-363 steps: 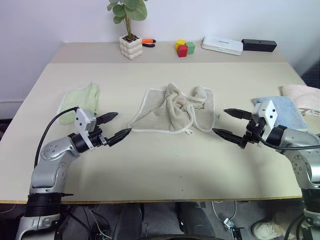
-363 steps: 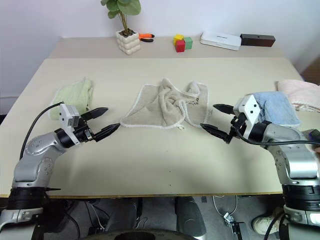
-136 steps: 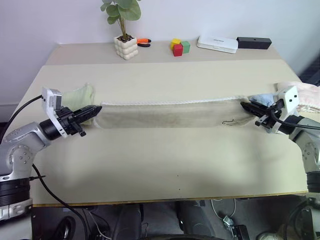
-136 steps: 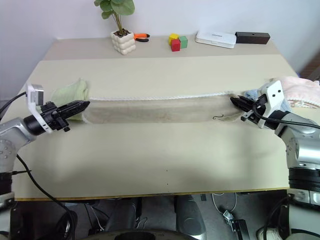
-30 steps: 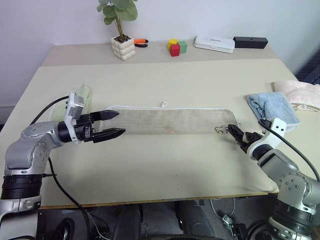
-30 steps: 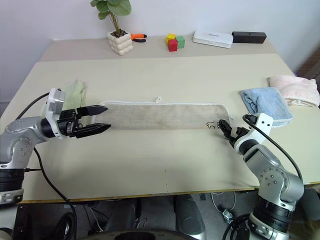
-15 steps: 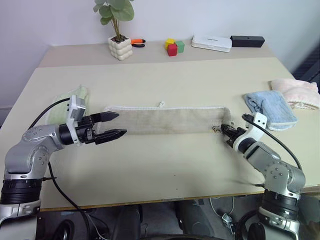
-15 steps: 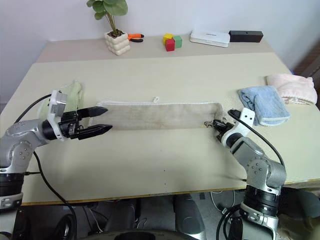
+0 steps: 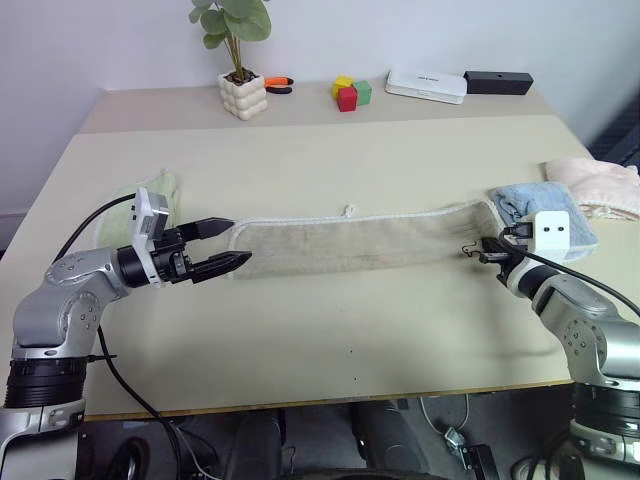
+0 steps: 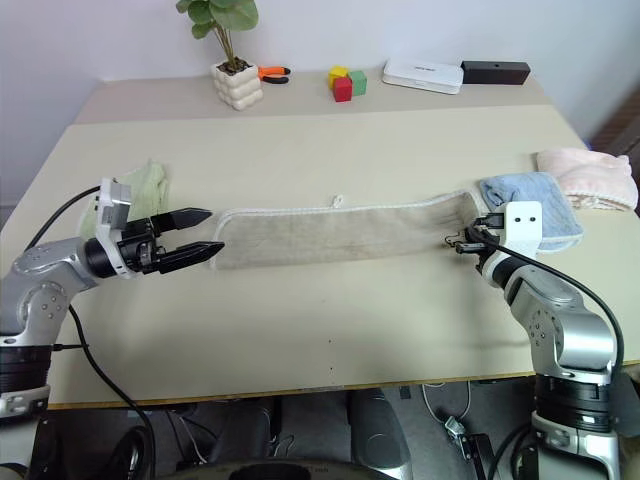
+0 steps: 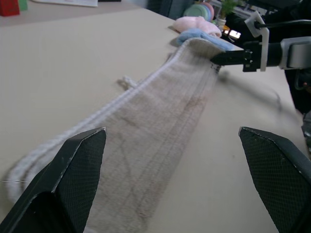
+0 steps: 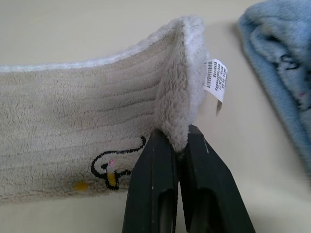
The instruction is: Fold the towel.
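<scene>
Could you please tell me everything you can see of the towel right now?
The towel is beige terry cloth with whitish edging, folded into a long narrow strip lying across the table. A small loop sticks out of its far edge, an embroidered mark and a white label sit at its right end. That end is lifted, pinched in the shut right tool. The open left tool hovers at its left end.

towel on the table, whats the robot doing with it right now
The robot is partway through folding the towel, which lies across the table as a long strip, already doubled lengthwise. The right gripper has its jaws shut on the towel's end, near the small embroidered mark, beside the blue cloth. The left gripper hovers with jaws open at the other end, not holding anything.
</scene>
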You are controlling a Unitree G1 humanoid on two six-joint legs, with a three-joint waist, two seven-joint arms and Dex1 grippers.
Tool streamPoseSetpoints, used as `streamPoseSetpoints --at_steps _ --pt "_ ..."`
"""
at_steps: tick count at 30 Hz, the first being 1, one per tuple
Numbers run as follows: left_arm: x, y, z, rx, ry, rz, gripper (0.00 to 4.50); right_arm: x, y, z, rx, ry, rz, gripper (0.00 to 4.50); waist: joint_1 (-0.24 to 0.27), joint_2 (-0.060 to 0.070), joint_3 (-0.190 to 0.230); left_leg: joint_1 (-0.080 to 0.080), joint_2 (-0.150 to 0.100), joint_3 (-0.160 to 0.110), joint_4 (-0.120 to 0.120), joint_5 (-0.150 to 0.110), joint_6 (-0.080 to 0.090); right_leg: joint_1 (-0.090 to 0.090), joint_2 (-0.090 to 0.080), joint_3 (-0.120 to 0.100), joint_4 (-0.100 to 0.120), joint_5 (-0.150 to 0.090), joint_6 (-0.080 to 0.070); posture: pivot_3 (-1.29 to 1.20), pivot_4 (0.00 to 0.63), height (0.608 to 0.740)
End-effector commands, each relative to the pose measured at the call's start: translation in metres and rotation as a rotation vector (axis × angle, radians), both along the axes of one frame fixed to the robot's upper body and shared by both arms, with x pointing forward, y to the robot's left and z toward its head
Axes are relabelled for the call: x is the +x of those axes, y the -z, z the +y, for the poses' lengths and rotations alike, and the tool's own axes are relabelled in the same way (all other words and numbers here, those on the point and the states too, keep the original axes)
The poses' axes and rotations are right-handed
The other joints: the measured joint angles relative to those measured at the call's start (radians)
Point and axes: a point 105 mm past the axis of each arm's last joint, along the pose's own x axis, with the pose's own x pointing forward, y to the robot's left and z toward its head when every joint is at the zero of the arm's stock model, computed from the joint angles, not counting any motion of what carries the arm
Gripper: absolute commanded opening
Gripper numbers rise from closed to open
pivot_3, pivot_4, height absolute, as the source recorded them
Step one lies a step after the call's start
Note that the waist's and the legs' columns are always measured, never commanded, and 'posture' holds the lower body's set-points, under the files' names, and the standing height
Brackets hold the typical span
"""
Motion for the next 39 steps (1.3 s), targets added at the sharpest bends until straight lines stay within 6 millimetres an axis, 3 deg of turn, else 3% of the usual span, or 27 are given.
streamPoseSetpoints --at_steps 1,6,9,14,22,26,32,35,39 --pt "0.001 -0.007 0.001 0.003 -0.004 -0.045 4.50 0.002 -0.029 0.039 -0.134 -0.200 -0.109 0.07 -0.002 0.000 0.000 0.000 0.000 0.000 0.000 0.000 0.000 0.000 0.000 0.000 0.000 0.000 0.001 0.00 0.150 0.740" --pt "0.002 -0.006 0.003 0.010 -0.009 -0.047 4.50 -0.007 -0.039 0.093 -0.317 -0.476 -0.179 0.07 -0.002 0.000 0.000 0.000 0.000 0.000 0.000 0.000 0.000 -0.001 0.000 0.000 0.000 0.001 0.002 0.00 0.150 0.740" --pt "0.001 -0.006 0.004 0.008 -0.016 -0.049 4.50 -0.013 -0.041 0.125 -0.331 -0.602 -0.203 0.07 0.000 -0.001 0.000 0.000 0.000 0.000 0.000 0.000 0.000 0.000 0.000 0.000 0.000 0.001 0.002 0.00 0.150 0.740" --pt "-0.002 -0.005 0.001 0.011 -0.016 -0.051 4.50 -0.018 -0.025 0.162 -0.318 -0.713 -0.186 0.07 0.004 -0.001 0.000 -0.001 0.000 0.000 0.000 0.000 0.000 0.000 0.000 0.000 0.000 0.001 0.001 0.00 0.150 0.740" --pt "-0.019 -0.002 -0.002 0.021 0.022 -0.010 4.50 -0.011 0.006 0.187 -0.384 -0.775 -0.133 0.07 0.003 -0.001 0.000 -0.001 0.000 0.000 0.000 0.000 0.000 -0.001 0.000 0.000 0.000 0.000 0.000 0.00 0.150 0.740" --pt "-0.019 -0.002 -0.001 0.028 0.004 -0.022 4.50 -0.007 0.015 0.192 -0.334 -0.766 -0.117 1.30 0.005 -0.002 0.000 -0.001 0.000 0.000 0.000 0.000 0.000 -0.001 0.000 0.000 0.001 0.000 0.000 0.00 0.150 0.740" --pt "-0.019 0.000 0.001 0.031 -0.006 -0.021 4.50 -0.027 0.004 0.204 -0.259 -0.888 -0.127 4.45 0.007 -0.002 0.000 -0.001 0.000 0.000 0.001 0.000 0.000 -0.001 0.000 0.000 0.001 0.000 0.001 0.00 0.150 0.740" --pt "-0.018 0.000 -0.001 0.025 -0.001 -0.022 4.50 -0.029 -0.021 0.200 -0.112 -0.897 -0.181 4.48 0.009 -0.002 0.000 -0.001 0.000 0.000 0.001 0.000 0.000 -0.001 0.000 0.000 0.001 0.000 0.001 0.00 0.150 0.740" --pt "-0.016 0.001 -0.004 0.027 0.007 -0.038 4.50 -0.014 -0.053 0.186 0.083 -0.805 -0.236 4.48 0.008 -0.002 0.000 0.000 0.000 0.000 0.001 0.000 0.000 0.000 0.000 0.000 0.001 0.000 0.001 0.00 0.150 0.740"
